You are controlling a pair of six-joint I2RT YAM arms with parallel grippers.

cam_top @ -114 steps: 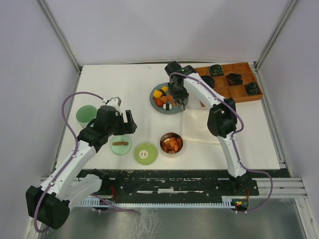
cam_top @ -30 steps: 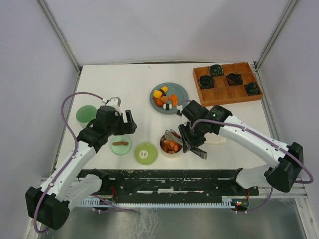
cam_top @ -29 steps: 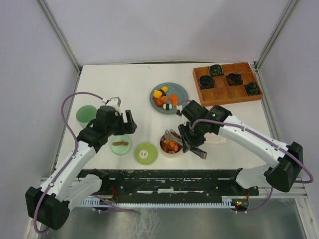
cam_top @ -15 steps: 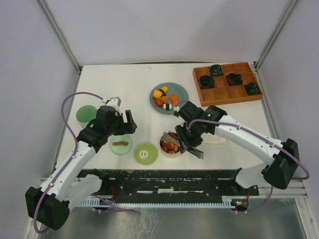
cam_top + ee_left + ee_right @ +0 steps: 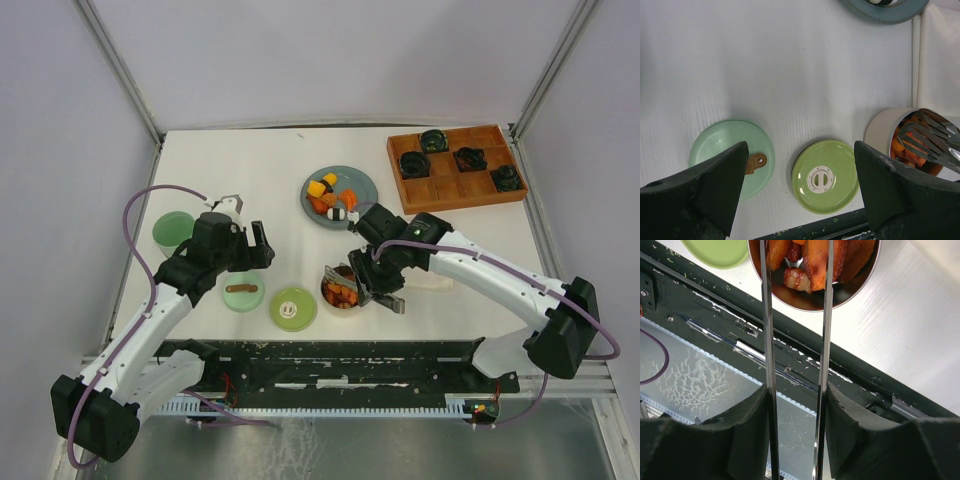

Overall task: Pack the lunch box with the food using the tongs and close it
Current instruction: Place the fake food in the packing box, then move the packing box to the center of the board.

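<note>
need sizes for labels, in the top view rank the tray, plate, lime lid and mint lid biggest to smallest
1. tray, clearly the largest
2. plate
3. lime lid and mint lid: they look about alike, too close to rank

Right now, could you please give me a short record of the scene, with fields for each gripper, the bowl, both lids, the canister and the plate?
left gripper: open, empty, hovering above the two lids
right gripper: shut on the tongs, tips at the bowl's mouth
steel bowl: uncovered, holds orange and red-brown food
lime-green lid: flat on the table, left of the bowl
mint lid: flat on the table, off the canister
canister: uncovered, far left
plate: several more pieces on it
</note>
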